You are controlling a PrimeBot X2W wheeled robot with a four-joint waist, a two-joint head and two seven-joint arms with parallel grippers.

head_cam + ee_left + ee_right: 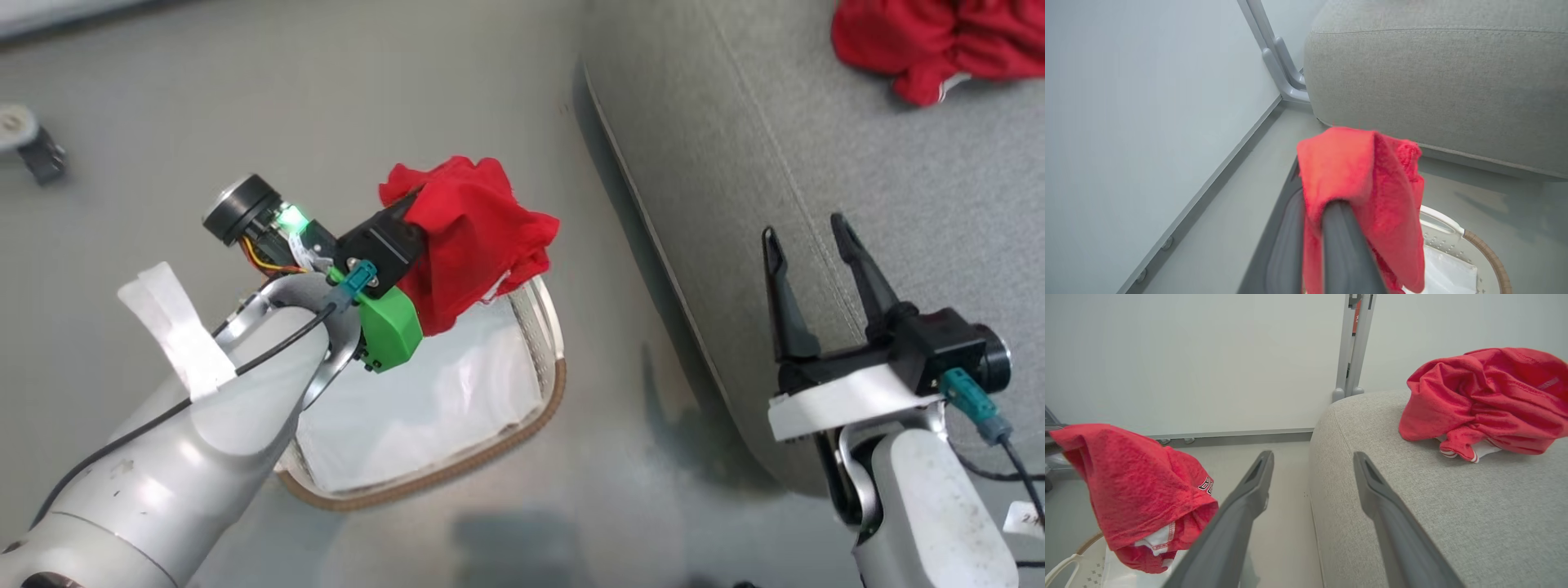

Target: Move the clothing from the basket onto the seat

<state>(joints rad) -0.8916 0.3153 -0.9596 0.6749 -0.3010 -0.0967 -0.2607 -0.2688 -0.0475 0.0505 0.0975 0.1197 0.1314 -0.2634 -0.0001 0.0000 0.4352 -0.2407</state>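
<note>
Basket: a small white perforated plastic laundry basket with a brown woven rim. It stands on the grey floor just beside the seat's rounded corner.
In the basket: a plain white liner sheet lies across the inside.
Left tool: its two dark fingers are clamped together on a bright red soft fabric garment. The garment drapes over the fingertips and hides them.
Held garment: it hangs above the basket's far end, clear of the rim. White cuff trim with thin red stripes shows at its lower fold, and black lettering shows on one side in the right wrist view.
Right tool: the fingers are spread wide with nothing between them, poised over the seat's near edge.
Seat: a large grey woven-fabric upholstered cushion with a stitched seam.
On the seat: a second crumpled bright red garment with white trim lies on top, well apart from both tools.
</note>
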